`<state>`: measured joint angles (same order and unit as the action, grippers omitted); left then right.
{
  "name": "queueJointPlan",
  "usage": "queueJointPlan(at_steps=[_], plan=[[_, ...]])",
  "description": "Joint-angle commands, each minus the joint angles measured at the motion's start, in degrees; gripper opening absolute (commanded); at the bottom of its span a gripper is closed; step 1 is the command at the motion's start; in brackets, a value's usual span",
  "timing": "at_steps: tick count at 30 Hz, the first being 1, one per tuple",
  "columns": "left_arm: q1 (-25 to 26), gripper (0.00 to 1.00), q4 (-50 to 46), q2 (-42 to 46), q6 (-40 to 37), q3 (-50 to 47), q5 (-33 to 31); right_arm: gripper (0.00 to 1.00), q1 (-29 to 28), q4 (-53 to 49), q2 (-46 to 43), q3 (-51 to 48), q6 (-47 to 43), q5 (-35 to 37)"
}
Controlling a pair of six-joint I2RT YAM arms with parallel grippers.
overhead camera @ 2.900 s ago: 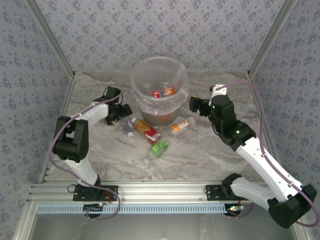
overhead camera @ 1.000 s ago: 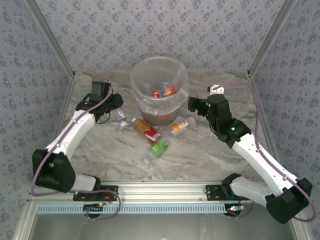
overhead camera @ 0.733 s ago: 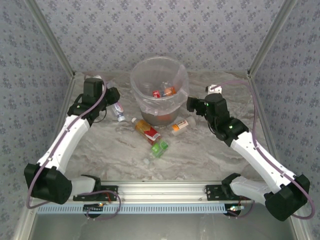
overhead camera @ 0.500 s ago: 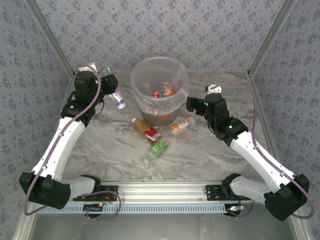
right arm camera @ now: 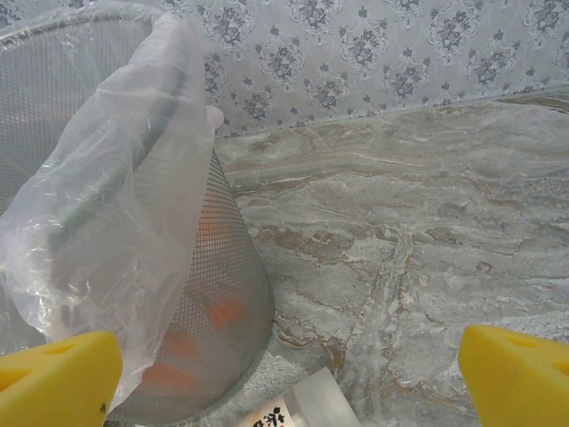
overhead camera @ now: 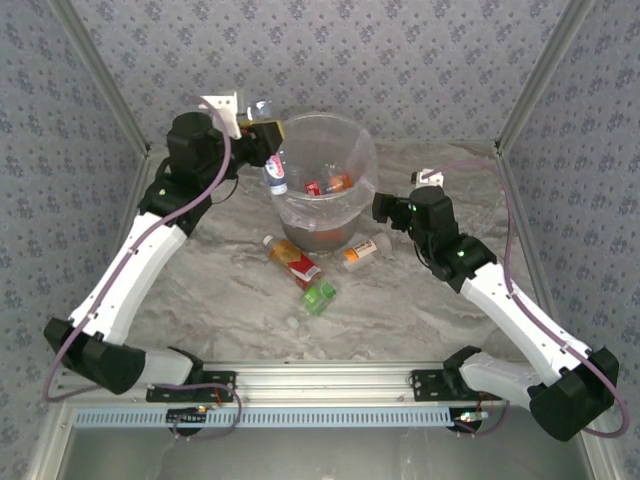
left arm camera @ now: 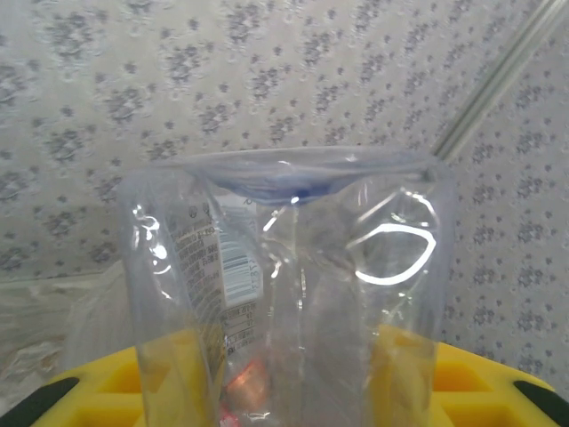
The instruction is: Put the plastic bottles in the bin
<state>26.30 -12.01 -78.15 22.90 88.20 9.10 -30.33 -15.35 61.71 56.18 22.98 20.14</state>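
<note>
While the left end effector (overhead camera: 266,138) is clamped shut on a clear plastic bottle (overhead camera: 275,173), that bottle hangs just at the left rim of the bin (overhead camera: 345,128), raised well off the tabletop (overhead camera: 420,300). From the left wrist, the held bottle (left arm camera: 284,267) stands between the yellow pads (left arm camera: 471,382), its crumpled wall glinting and a printed label on its left side. The right end effector (overhead camera: 381,208) is spread wide and grips nothing; it hovers just right of the bin, and in its own camera the two yellow pads (right arm camera: 520,369) sit far apart at the lower corners.

Whether the held bottle touches the rim or the clear bag (right arm camera: 116,178) I cannot tell (the arm and the bag's folds blur that edge). Its cap is hidden in the left wrist view. Another bottle (right arm camera: 293,405) is cut off by the lower edge of the right wrist view, so just a strip of white label shows. Through the bin's wall (right arm camera: 213,294) there are orange blurs, too vague to name.

Inside the bin lie a red-labelled and an orange-labelled bottle (overhead camera: 328,185). On the tabletop in front of it lie three more: a red-labelled bottle (overhead camera: 291,258), a green one (overhead camera: 320,296) just beside its near end, and an orange-labelled one (overhead camera: 360,250) close to the bin's base, below the right end effector.
</note>
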Motion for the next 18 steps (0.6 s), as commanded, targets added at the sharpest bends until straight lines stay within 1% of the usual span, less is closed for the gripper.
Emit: queueJointPlan(at_steps=[1, 6, 10, 13, 16, 18], plan=[[0.8, 0.35, -0.9, -4.1, -3.4, 5.4, 2.8, 0.99, 0.3, 0.7, -0.6, 1.8, 1.1, -0.5], [1.6, 0.36, -5.1, -11.3, -4.2, 12.7, 4.8, 0.99, 0.3, 0.3, -1.1, 1.8, 1.1, -0.3], [2.1, 0.36, -7.8, -16.2, -5.7, 17.0, 5.3, 0.99, 0.3, -0.2, -2.0, 1.7, 1.1, 0.2], [2.3, 0.38, -9.4, -19.8, -7.3, 19.7, 5.0, 0.99, 0.3, -0.5, -2.6, 1.5, 1.1, 0.4], [2.3, 0.4, -11.9, -23.9, -10.7, 23.2, 3.8, 0.99, 0.3, -0.8, -3.3, 1.3, 1.1, 0.6], [2.4, 0.4, -15.3, -26.9, -13.1, 28.0, 2.5, 0.99, 0.3, -1.2, -3.7, 1.3, 1.0, 0.7]])
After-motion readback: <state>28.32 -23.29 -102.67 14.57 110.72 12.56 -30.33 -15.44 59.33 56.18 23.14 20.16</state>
